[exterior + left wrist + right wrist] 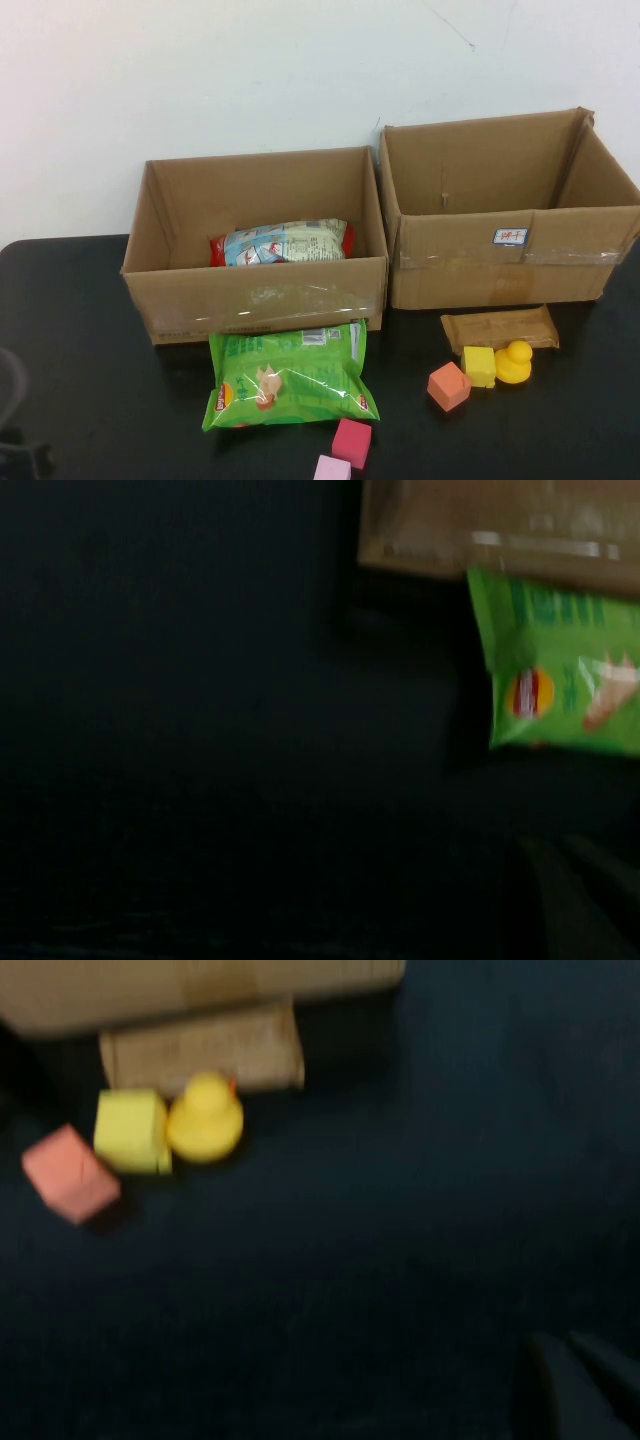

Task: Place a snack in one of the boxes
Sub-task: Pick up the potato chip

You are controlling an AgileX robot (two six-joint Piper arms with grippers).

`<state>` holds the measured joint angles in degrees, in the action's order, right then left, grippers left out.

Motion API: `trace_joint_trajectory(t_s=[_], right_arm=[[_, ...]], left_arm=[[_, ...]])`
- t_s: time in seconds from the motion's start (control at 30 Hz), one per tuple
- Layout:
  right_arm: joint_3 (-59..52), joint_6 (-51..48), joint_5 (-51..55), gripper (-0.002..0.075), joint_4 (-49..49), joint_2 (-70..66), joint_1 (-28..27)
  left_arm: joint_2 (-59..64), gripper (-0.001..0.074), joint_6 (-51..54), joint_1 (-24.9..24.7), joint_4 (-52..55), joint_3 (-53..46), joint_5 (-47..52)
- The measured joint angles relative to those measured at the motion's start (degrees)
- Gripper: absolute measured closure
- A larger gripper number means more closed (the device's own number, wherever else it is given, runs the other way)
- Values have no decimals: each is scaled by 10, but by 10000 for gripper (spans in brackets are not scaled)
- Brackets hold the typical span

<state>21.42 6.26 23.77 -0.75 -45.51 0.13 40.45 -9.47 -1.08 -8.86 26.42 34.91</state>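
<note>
- High view: a red-and-pale-blue snack bag (283, 242) already lies inside the left open cardboard box (255, 290); the right cardboard box (510, 262) looks empty. A green crisp bag (290, 374) lies on the black counter (110, 400), touching the left box's front, not yet boxed. Only a blurred part of the left hand shows, at the left edge.
- Left wrist view: the left hand (575, 900) hangs near the green bag; it is shut.
- Right wrist view: the right hand (575, 1385) hangs near a yellow rubber duck (205, 1118); it is shut.
</note>
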Motion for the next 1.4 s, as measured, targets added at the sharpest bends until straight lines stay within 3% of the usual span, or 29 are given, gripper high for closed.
trace_joint_trajectory(t_s=[0.4,0.53,0.67,0.77,0.9,1.0,1.2,1.4], right_arm=[[81,-94,109,727,67,-78,1],[82,-124,106,727,103,-89,1],[83,-153,101,727,131,-96,1],[83,-162,94,727,143,-101,1],[83,-167,90,727,148,-106,1],[83,-168,90,727,149,-106,1],[83,-168,88,727,150,-106,1],[83,-168,88,727,150,-106,1]], left_arm=[[199,736,401,0,-316,2,16],[276,736,484,0,-422,22,-3],[348,725,536,0,-463,60,-31],[390,622,569,-2,-470,93,-35],[438,317,605,-34,-472,134,-52],[480,173,653,-70,-456,157,-86],[560,134,716,-138,-422,182,-190],[633,136,722,-153,-421,203,-241]])
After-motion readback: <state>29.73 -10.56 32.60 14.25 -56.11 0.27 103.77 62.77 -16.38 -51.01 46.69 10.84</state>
